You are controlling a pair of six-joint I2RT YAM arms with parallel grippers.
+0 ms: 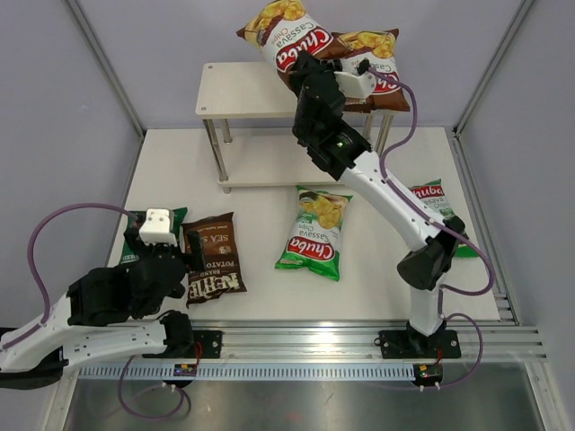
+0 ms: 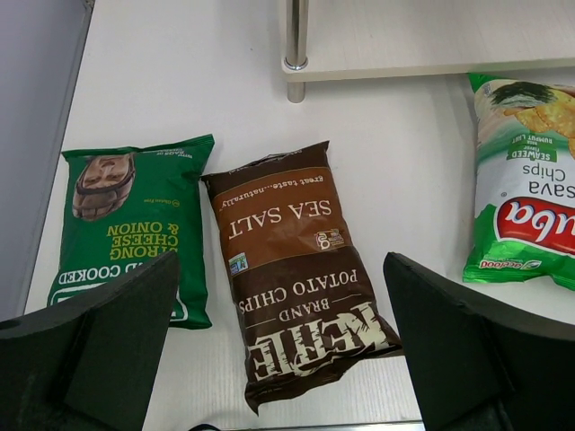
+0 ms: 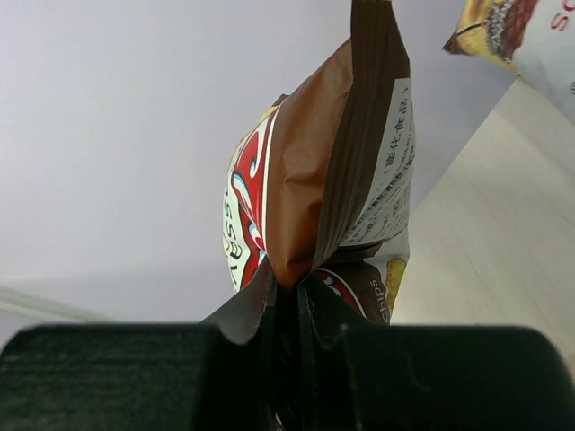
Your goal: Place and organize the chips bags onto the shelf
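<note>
**Now: one brown bag pinched above the rack, four lying on the table**

Seen from the top camera, the white table [image 1: 260, 296] fills the middle of the frame. The shelf [image 1: 238, 90], a small two-tier rack of pale cream boards on thin silver legs, stands at its 12 o'clock edge.

The right gripper [image 1: 304, 61] reaches over the right half of the top board. Its jaws are clamped on the bottom seam of a glossy brown Chuba Cassava bag [image 1: 286, 31]. That bag points away from the fingers toward 11 o'clock, past the board's rear edge. Whether it touches the board cannot be told.

At 3 o'clock of the held bag, a second brown Chuba Cassava bag [image 1: 377, 45] lies on the top board at its right end, partly behind the wrist.

The left gripper [image 1: 163, 244] hovers at the table's 8 o'clock corner with its jaws wide apart and nothing between them. It hangs above two bags lying flat just beside each other, a dark brown Kettle sea-salt bag [image 1: 214, 260] and, at its 9 o'clock, a dark green REAL bag [image 2: 135, 224].

A green Chuba Cassava bag [image 1: 316, 232] lies flat at the table's centre, in front of the shelf. Another green Chuba Cassava bag [image 1: 431, 193] lies at 3 o'clock, partly under the right arm.
</note>
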